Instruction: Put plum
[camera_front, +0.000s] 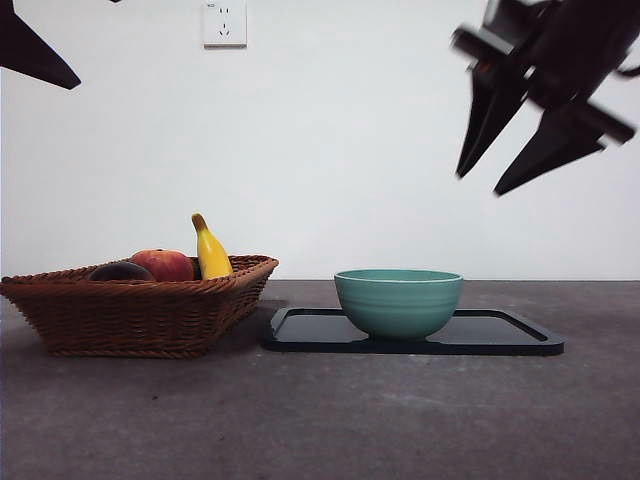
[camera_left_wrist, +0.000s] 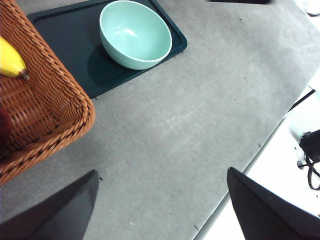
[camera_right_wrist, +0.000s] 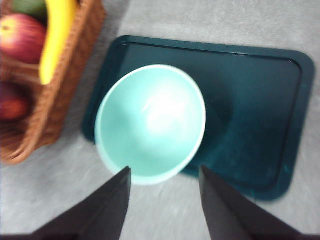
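The plum (camera_front: 120, 271) is a dark, almost black fruit lying in the wicker basket (camera_front: 140, 310) at the left, beside a red fruit (camera_front: 163, 264) and a banana (camera_front: 210, 252). The right wrist view shows the plum (camera_right_wrist: 12, 102) as dark maroon near the basket's corner. My right gripper (camera_front: 480, 183) hangs open and empty high at the right. In its own view the right gripper (camera_right_wrist: 164, 172) is above the teal bowl (camera_right_wrist: 150, 120). My left gripper (camera_left_wrist: 162, 172) is open over bare table beside the basket (camera_left_wrist: 45, 115); only its tip (camera_front: 35, 50) shows at the front view's top left.
The teal bowl (camera_front: 398, 300) stands on the left part of a black tray (camera_front: 500, 335), just right of the basket. Something green (camera_right_wrist: 30, 6) lies in the basket past the red fruit. The table's edge (camera_left_wrist: 260, 150) runs near the left gripper.
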